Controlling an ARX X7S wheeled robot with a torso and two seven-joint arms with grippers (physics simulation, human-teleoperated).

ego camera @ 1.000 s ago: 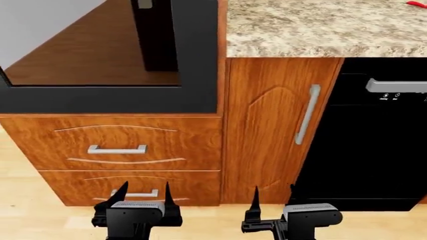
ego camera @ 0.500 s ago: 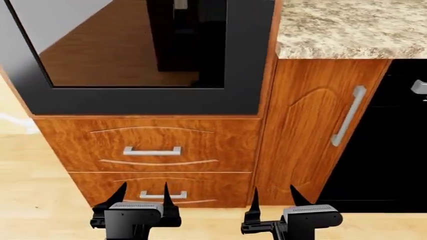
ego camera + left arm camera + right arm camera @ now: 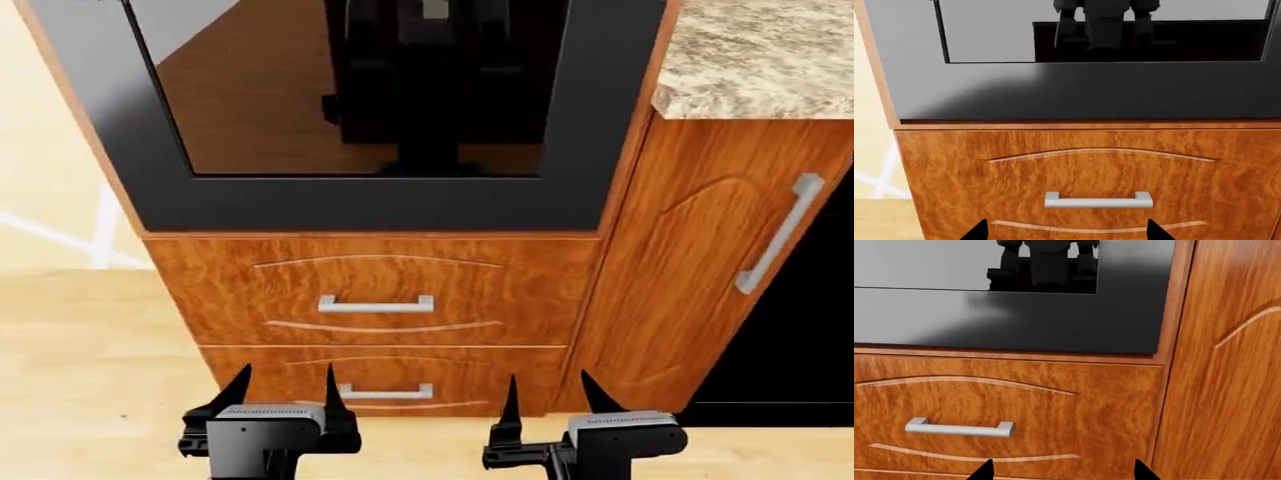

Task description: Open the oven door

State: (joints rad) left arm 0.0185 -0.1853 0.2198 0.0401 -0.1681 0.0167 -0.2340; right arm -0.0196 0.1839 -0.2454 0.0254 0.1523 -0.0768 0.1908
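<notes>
**Operator:** Report the position of the oven door [image 3: 360,205] relative to the grippers.

**Technician:** The oven door stands closed, above and ahead of both grippers. Its matte black frame surrounds a reflective glass window that mirrors the robot's dark body. In the head view the left gripper [image 3: 283,383] sits low, below the door's lower edge. The right gripper [image 3: 547,392] sits beside it, below the door's right corner. Neither gripper touches the door.

**Operator:** State of each gripper?

**Technician:** Left gripper: fingers spread, nothing between them. Right gripper: fingers likewise parted, nothing held. In each wrist view only the two dark fingertips show at the frame edge, well apart from each other.

**Operator:** What lies directly ahead of the left gripper?

**Technician:** Two wooden drawers, stacked under the door. The upper drawer [image 3: 374,290] carries a silver handle [image 3: 375,304], just above the left gripper's line. The lower drawer [image 3: 387,380] has its own handle [image 3: 384,392], level with the fingertips and between the two grippers. The left wrist view faces the upper drawer front squarely, with the door's black frame above it.

**Operator:** And to the right gripper's outer side?

**Technician:** A tall wooden cabinet door [image 3: 707,280] with a long silver bar handle [image 3: 778,232], under a speckled countertop [image 3: 754,60]. Beyond it stands a black appliance front [image 3: 801,360]. The floor [image 3: 80,360] is light wood.
</notes>
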